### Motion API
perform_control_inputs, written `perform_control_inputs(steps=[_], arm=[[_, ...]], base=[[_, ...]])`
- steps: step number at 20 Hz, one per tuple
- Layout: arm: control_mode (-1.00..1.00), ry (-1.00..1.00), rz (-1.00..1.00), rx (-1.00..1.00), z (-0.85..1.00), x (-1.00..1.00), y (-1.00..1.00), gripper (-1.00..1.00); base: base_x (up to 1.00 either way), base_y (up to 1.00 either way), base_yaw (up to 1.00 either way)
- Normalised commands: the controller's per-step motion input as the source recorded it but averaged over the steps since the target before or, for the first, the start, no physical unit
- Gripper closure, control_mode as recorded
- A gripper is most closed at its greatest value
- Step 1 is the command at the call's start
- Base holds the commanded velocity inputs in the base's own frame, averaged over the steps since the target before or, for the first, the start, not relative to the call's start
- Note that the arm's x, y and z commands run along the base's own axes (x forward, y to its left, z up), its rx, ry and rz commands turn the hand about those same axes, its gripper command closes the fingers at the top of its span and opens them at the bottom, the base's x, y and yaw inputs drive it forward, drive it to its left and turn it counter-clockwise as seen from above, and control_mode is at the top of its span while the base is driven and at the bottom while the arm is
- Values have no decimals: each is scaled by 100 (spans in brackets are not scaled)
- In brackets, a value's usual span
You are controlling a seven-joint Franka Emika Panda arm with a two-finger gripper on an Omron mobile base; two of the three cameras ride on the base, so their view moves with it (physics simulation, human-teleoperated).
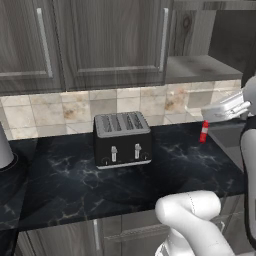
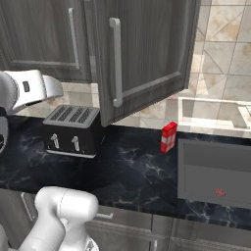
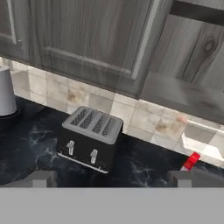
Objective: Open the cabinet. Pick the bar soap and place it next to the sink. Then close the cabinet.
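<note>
Cabinet [image 3: 100,39] door ajar, well beyond the wide-spread claw [image 3: 111,178].

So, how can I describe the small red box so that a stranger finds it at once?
Start at the black toaster on the dark marbled countertop. Go along the counter toward the grey sink; the red-and-white box stands upright between them, near the tiled wall. It is the one slim, brightly coloured thing there.

No readable text or labels anywhere

cabinet [image 1: 110,40]: matt wood-grain | countertop [image 1: 75,180]: glossy black marble | toaster [image 1: 122,140]: black, metal top
</note>
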Motion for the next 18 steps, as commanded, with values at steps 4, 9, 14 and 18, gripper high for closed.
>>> perform_control_inputs(steps=[4,9,14,18], arm=[[-100,0,0,-16,0,25,5,-100],[-100,0,-3,-23,0,0,0,-100],[-100,0,-5,-26,0,0,-5,-100],[-100,0,-7,-26,0,0,-11,-100]], base=[[0,0,0],[0,0,0],[0,0,0],[0,0,0]])
